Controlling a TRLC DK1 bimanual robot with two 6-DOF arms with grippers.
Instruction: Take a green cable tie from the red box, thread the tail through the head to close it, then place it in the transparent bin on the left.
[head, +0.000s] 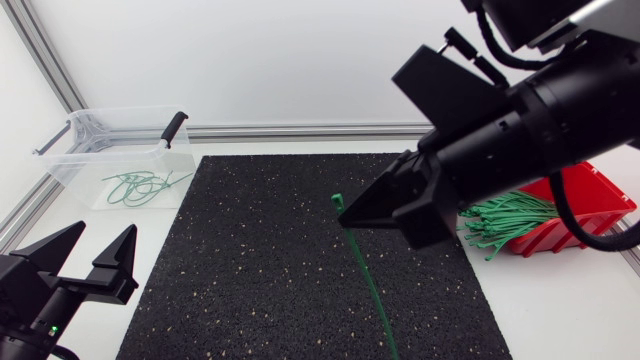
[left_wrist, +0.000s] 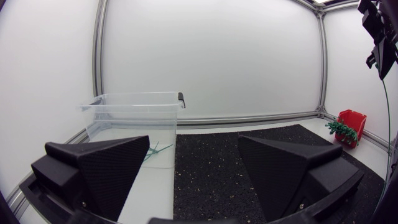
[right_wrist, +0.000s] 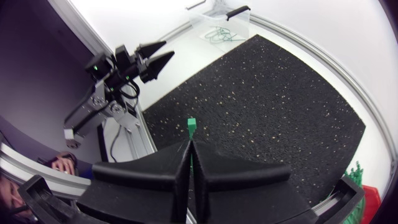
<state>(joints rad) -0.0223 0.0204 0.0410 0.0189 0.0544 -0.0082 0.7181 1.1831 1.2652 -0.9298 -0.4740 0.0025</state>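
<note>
Surface: a white table (head: 560, 300) is carrying a black speckled mat (head: 260, 270); an aluminium rail (head: 300, 131) is running along its far edge.

Left: a transparent bin (head: 60, 165) is sitting at the far left corner, holding looped green ties (head: 140, 186). The left gripper (head: 105, 232) is hovering at the mat's near left corner, fingers spread apart, holding nothing.

Middle: the right gripper (head: 342, 215) is pinching a green cable tie (head: 368, 275). The tie's head is poking out past the fingertips, and its long axis is running nearly straight toward the table's near edge.

Right: a red box (head: 590, 195) is holding a bundle of green ties (head: 505, 215).
</note>
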